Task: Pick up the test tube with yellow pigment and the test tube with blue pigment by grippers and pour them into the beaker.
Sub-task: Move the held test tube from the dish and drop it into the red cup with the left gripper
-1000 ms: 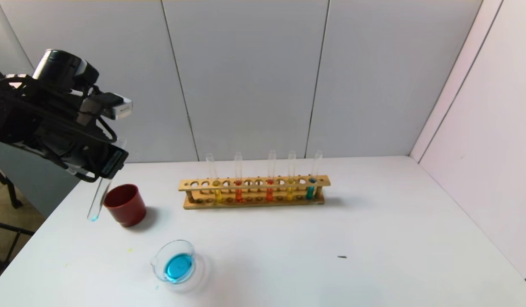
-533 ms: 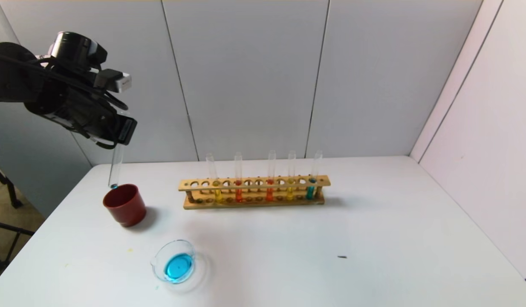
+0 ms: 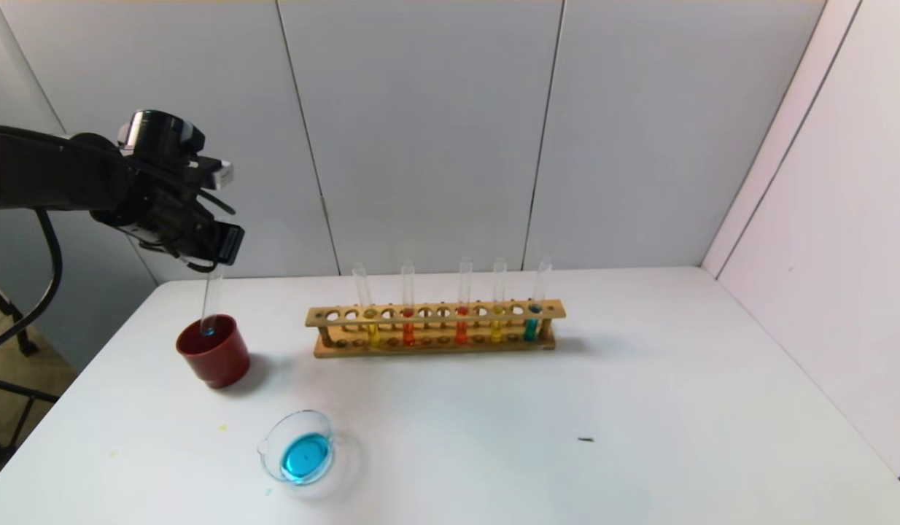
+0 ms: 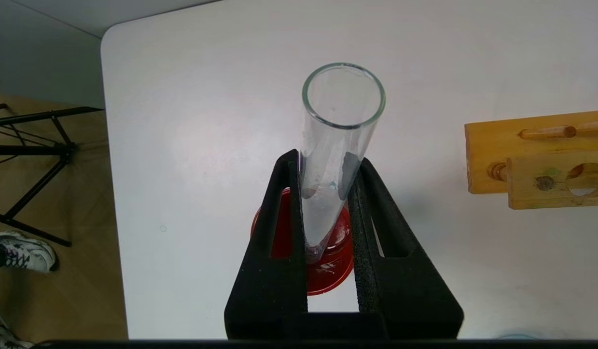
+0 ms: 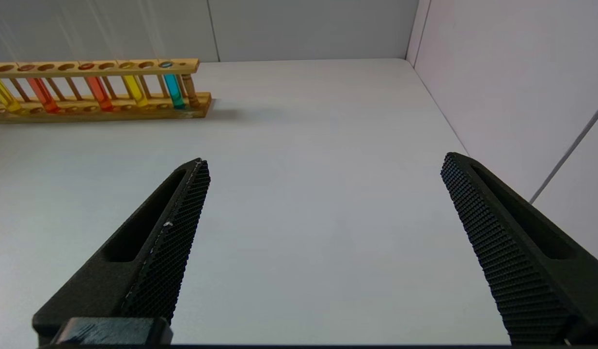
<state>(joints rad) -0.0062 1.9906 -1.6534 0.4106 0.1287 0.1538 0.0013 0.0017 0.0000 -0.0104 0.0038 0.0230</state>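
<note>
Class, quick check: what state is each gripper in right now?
Left gripper: shut on the nearly empty tube, its bottom over the red cup.
Right gripper: open, holding nothing, above the table.

A lab bench is shown.
A wooden tube rack (image 3: 435, 329), a glass beaker (image 3: 301, 456) and grey partition panels (image 3: 421, 131) are seen.

Six test tubes (image 3: 408, 302), one rack (image 3: 435, 329), one beaker (image 3: 300, 456), one red cup (image 3: 215, 351).
</note>
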